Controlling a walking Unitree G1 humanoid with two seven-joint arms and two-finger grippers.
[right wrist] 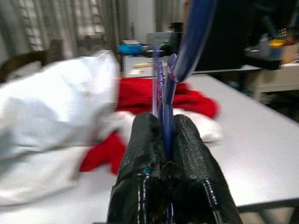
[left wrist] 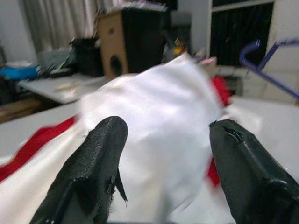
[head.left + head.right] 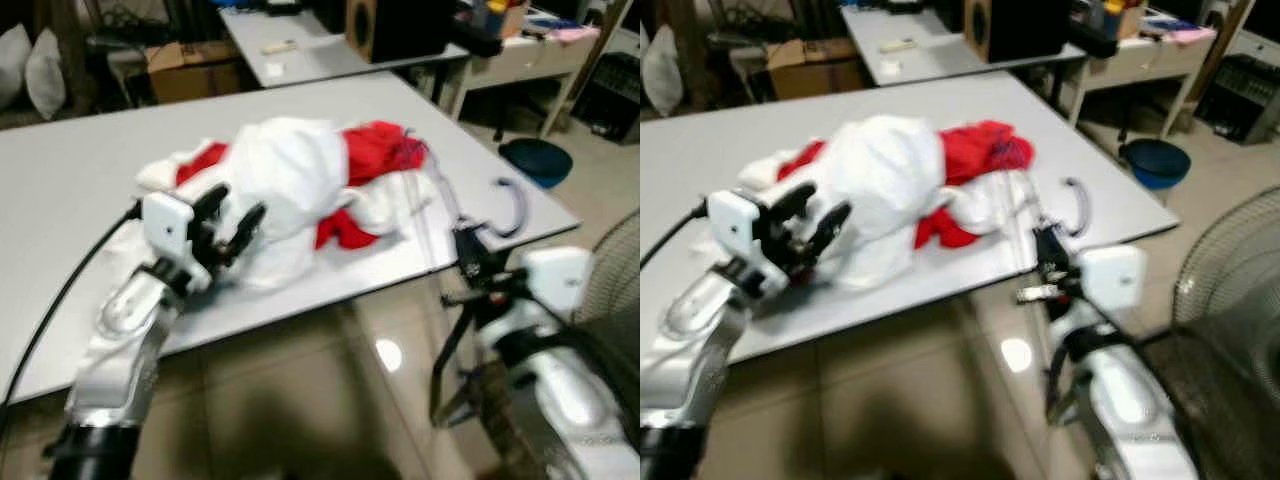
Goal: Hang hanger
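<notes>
The right gripper [image 1: 164,140] is clamped on the blue hanger [image 3: 508,205] at the white table's [image 3: 60,190] near edge; its hook seems to point up, away from the robot. The left gripper [image 3: 228,225], fingers spread and empty, hovers at the red-and-white garment [image 3: 300,180].

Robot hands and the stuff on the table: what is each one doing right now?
left gripper: fingers open, at the edge of the clothes pile
right gripper: fingers shut on the hanger
hanger: blue, held by its stem, hook over the table edge
clothes pile: red and white, bunched up on the table
table: holds the clothes
</notes>
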